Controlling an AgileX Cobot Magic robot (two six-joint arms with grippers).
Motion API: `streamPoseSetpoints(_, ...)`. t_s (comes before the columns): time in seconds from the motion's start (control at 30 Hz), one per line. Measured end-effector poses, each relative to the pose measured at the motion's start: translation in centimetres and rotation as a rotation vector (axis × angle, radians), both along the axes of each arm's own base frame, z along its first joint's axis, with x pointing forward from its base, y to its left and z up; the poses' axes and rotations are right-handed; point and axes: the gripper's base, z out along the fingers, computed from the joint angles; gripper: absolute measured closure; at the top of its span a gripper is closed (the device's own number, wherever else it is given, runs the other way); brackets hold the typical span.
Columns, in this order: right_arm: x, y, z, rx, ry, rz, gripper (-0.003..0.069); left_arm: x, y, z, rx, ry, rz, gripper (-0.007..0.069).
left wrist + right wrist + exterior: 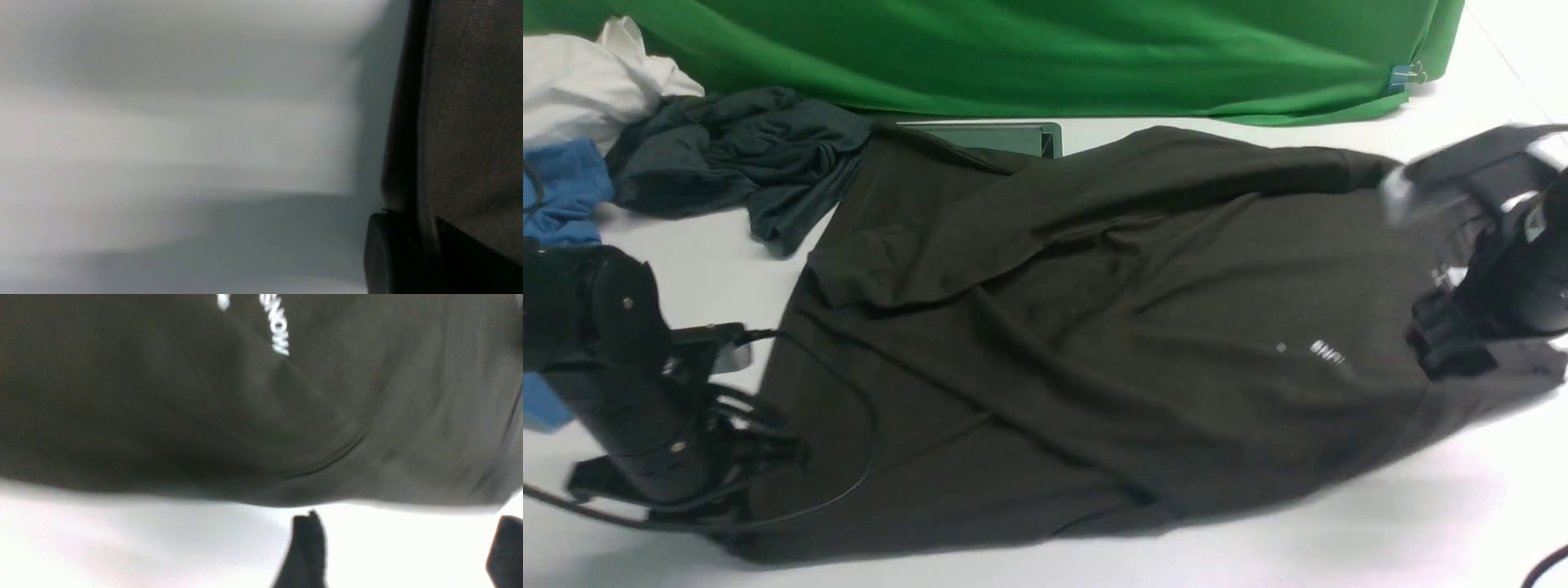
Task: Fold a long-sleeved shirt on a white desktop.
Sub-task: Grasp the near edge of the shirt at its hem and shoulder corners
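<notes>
Pinching the hem at 8 o'clock, the left gripper (768, 445) clamps the long-sleeved shirt (1094, 327), spread across the white desktop (1339, 539) with its collar toward 3 o'clock, probably to carry a fold; the right gripper (408, 526) hangs with jaws apart, empty

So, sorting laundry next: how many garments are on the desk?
4: the brown-black long-sleeved shirt spread mid-desk; a grey-teal garment, a blue garment and a white garment heaped at far left. Others may hide in that heap.
</notes>
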Motion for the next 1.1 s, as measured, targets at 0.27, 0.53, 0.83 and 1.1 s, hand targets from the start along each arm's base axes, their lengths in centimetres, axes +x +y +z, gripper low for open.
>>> streamPoseSetpoints(0.27,1.7,-0.3,-2.9,-0.046,0.08,0.399,0.0247,-0.4,0.1,2.0,0.003,-0.086,0.003,0.0589)
streamPoseSetpoints(0.53,-0.7,-0.4,-4.2,-0.035,0.126,0.54,0.0158,-0.4,0.0,2.0,-0.003,-0.097,0.008,0.0589)
streamPoseSetpoints(0.83,-1.8,-0.6,-7.2,-0.066,0.057,0.665,0.0106,-0.2,0.0,2.1,-0.005,-0.114,0.01,0.0589)
streamPoseSetpoints(1.1,-1.8,-0.6,-9.3,-0.059,0.152,0.673,0.0502,-0.2,0.0,2.1,-0.005,-0.116,0.01,0.0589)
